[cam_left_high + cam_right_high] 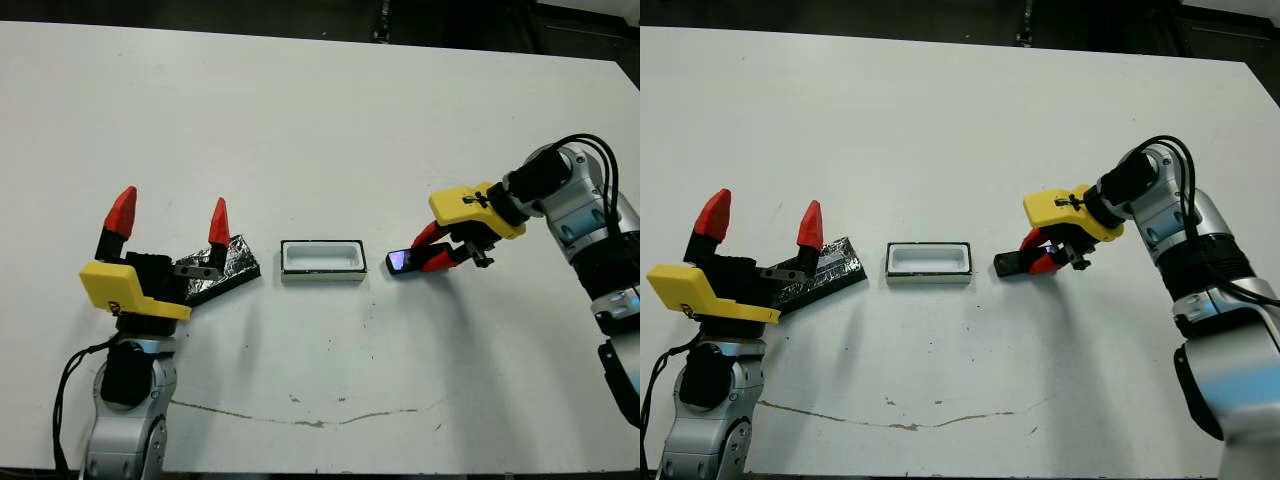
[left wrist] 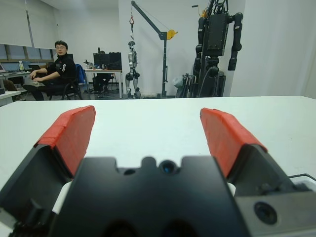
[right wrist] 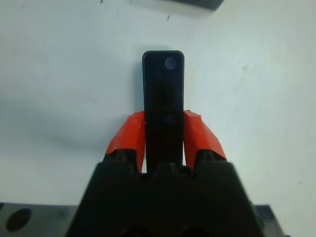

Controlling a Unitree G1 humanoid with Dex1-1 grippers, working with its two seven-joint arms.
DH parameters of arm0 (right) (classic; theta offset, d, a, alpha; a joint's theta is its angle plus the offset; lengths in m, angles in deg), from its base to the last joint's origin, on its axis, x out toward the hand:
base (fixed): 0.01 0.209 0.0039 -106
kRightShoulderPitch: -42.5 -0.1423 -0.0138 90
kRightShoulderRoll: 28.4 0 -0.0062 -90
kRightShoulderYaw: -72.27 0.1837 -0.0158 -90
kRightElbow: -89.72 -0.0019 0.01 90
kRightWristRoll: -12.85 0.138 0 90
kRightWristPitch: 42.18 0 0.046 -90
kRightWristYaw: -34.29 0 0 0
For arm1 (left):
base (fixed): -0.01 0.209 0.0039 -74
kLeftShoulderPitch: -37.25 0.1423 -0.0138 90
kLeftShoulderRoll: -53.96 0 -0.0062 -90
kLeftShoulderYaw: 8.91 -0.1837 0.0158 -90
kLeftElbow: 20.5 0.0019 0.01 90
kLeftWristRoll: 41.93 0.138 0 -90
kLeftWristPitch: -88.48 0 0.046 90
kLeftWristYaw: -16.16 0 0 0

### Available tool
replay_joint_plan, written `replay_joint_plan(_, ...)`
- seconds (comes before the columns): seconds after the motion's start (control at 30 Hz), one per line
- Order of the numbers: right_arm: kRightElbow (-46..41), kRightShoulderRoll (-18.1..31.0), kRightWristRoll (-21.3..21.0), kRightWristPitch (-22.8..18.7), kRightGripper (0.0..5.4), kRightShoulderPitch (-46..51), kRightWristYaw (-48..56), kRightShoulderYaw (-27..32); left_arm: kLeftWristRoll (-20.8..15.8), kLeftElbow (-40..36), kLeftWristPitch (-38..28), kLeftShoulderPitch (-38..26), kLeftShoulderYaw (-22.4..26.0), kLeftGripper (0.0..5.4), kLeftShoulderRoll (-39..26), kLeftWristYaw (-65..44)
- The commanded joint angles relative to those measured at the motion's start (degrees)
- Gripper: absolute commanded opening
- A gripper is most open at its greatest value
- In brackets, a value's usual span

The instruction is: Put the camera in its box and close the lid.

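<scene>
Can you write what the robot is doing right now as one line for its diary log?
right gripper: shut on camera, right of box | box: open, empty | left gripper: open, by lid | lid: on table

On the table [image 1: 320,120], the box [image 1: 322,259] sits between the lid [image 1: 228,266] at left and the camera [image 1: 403,262] at right.

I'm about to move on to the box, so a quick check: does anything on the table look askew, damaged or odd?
Nothing is damaged. The lid lies skewed, partly under the open left tool. The box sits square and empty. The right tool grips the camera by one end. A thin brownish streak marks the table near its front edge.
</scene>
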Motion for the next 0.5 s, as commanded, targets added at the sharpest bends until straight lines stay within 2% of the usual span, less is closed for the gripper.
replay_joint_plan(0.03, 0.6, 1.4, -0.6, 0.9, 1.66, -1.1, 0.9, -0.6, 0.3, -0.2, 0.2, 1.1, 0.0, 5.40, 0.2, 0.4)
replay_joint_plan(0.13, 0.5, 1.5, -0.2, 1.8, 1.66, -0.8, -0.3, 0.3, 0.0, 0.1, 0.0, 0.9, 0.1, 5.40, 0.3, 0.2)
replay_joint_plan(0.2, -1.1, 1.7, 0.5, -1.8, 1.66, 0.7, -3.4, 2.4, 0.3, 0.1, 0.0, 0.9, 0.1, 5.40, 0.3, 0.5)
replay_joint_plan(0.37, -2.4, -0.5, 9.1, -14.4, 1.66, 3.1, -6.6, 10.1, 0.5, 0.1, -0.1, 1.0, -0.1, 5.40, 0.5, 0.8)
replay_joint_plan(0.5, -9.5, -0.7, 14.4, -23.5, 1.66, 5.3, -9.2, 13.9, 0.7, 0.5, -0.4, 1.1, -0.1, 5.40, 0.4, 0.8)
